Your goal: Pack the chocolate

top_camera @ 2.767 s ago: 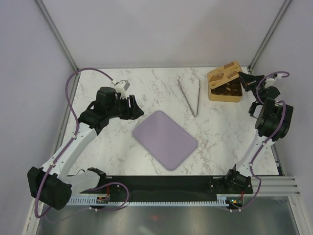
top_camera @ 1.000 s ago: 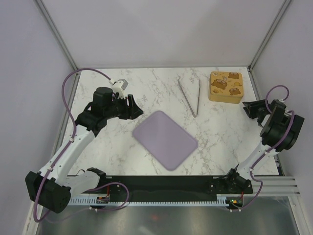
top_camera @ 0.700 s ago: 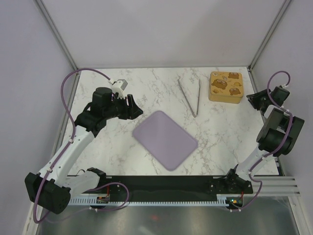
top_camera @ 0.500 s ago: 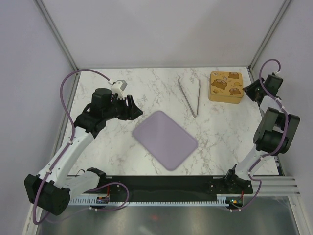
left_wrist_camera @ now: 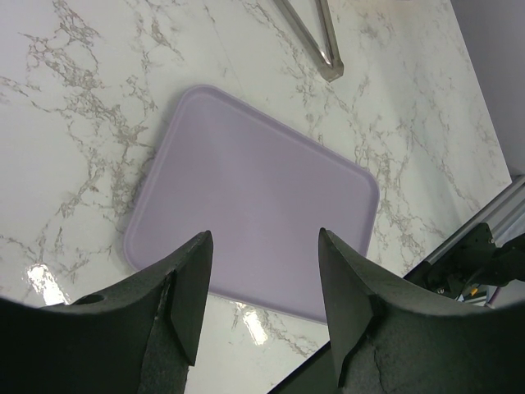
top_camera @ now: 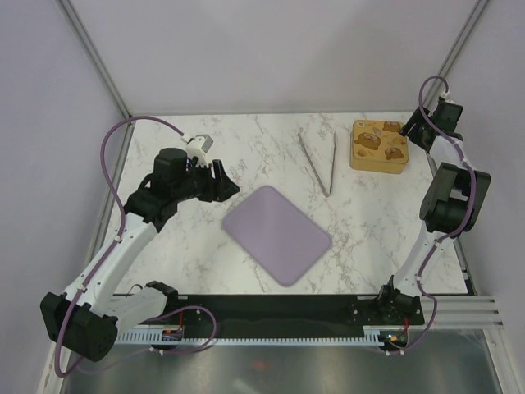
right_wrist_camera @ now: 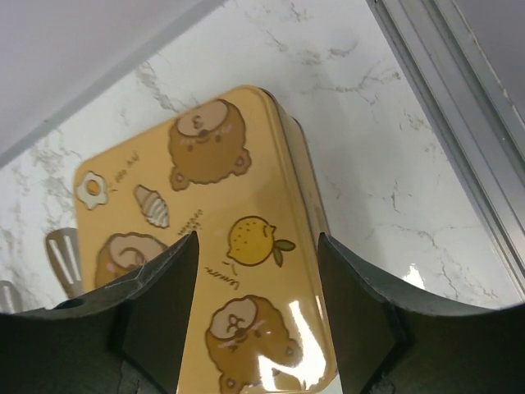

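No chocolate shows in any view. A yellow tin [top_camera: 378, 146] with bear and lemon drawings stands at the back right with its lid [right_wrist_camera: 221, 205] down. My right gripper [top_camera: 413, 133] hovers by the tin's right edge. It is open [right_wrist_camera: 257, 238], its fingers spread over the lid with nothing between them. My left gripper [top_camera: 228, 176] hangs open at the left of the table. In the left wrist view it is open [left_wrist_camera: 263, 238] above the lilac mat [left_wrist_camera: 254, 222] and holds nothing.
The lilac mat [top_camera: 277, 233] lies at the table's middle. Metal tongs [top_camera: 320, 162] lie left of the tin, and their ends show in the wrist views [left_wrist_camera: 316, 37] [right_wrist_camera: 64, 254]. A metal frame rail [right_wrist_camera: 443, 90] runs to the right of the tin.
The tin's lid, raised in the earliest frame, now lies flat. My right arm has shifted and turned beside the tin, and its jaws have widened. The left arm has stayed put.
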Robot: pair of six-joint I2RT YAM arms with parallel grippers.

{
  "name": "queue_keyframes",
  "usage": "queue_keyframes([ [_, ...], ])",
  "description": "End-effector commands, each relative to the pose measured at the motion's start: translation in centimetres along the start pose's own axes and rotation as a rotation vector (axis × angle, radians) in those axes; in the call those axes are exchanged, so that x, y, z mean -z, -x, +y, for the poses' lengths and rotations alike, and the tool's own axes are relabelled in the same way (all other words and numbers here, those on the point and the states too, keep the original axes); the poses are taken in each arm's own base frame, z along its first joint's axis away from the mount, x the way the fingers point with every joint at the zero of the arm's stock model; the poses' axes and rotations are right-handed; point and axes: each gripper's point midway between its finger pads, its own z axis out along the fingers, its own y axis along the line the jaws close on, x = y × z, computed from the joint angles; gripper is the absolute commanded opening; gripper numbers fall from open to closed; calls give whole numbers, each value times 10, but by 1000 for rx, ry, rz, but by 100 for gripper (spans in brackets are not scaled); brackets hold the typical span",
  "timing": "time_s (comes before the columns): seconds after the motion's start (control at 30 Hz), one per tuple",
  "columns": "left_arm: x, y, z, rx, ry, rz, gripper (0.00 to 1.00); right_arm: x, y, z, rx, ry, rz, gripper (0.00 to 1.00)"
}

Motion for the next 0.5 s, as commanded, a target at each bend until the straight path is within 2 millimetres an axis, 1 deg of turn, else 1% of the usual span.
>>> queue_keyframes([
  [0.0,1,11,2,-52,5,-46,62,-12,-9,-8,71,-2,53,68],
  [0.07,0,8,4,-49,8,-40,62,-22,-23,-19,77,-32,94,68],
  [0.13,0,8,5,-48,12,-38,62,-25,-31,-29,81,-74,116,68],
  [0.2,-1,8,5,-48,15,-38,62,-30,-44,-37,76,-89,147,66],
  [0.23,-1,9,6,-48,19,-41,62,-31,-47,-39,72,-88,155,63],
  [0.33,-1,9,7,-47,24,-41,62,-31,-53,-40,69,-84,172,59],
  [0.4,-1,9,7,-48,24,-42,62,-27,-51,-39,76,-82,166,58],
  [0.47,-1,9,6,-48,21,-41,62,-22,-47,-43,87,-111,156,57],
])
